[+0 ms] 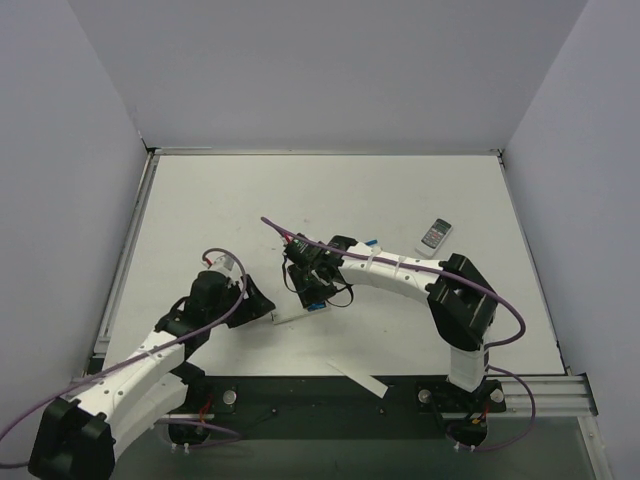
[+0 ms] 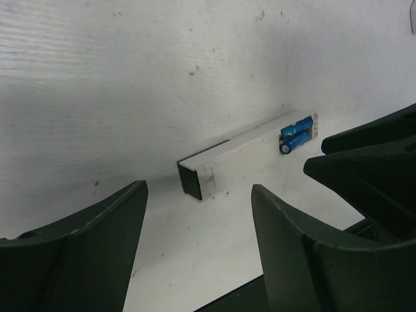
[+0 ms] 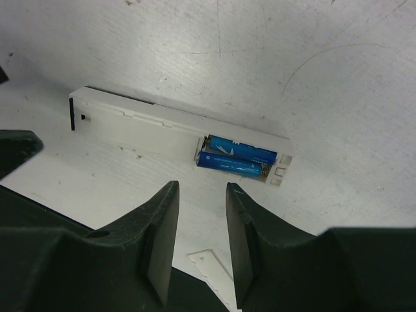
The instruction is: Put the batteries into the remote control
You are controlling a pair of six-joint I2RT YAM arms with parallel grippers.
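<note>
The slim white remote control (image 3: 156, 120) lies back side up on the table, with its battery bay open. Two blue batteries (image 3: 235, 158) lie side by side in the bay. My right gripper (image 3: 201, 190) is just above the table beside the bay, jaws slightly apart and empty. My left gripper (image 2: 198, 190) is wide open and empty, with the remote's dark-ended tip (image 2: 192, 179) just beyond its fingertips. The batteries (image 2: 296, 136) also show at the remote's far end in the left wrist view. In the top view both grippers (image 1: 268, 310) (image 1: 312, 293) meet over the remote (image 1: 291, 316).
A third blue battery (image 1: 371, 241) lies loose behind the right arm. A wider grey-white remote (image 1: 435, 234) lies at the right. A thin white cover strip (image 1: 358, 378) lies at the near table edge, and it also shows under the right fingers (image 3: 211, 265).
</note>
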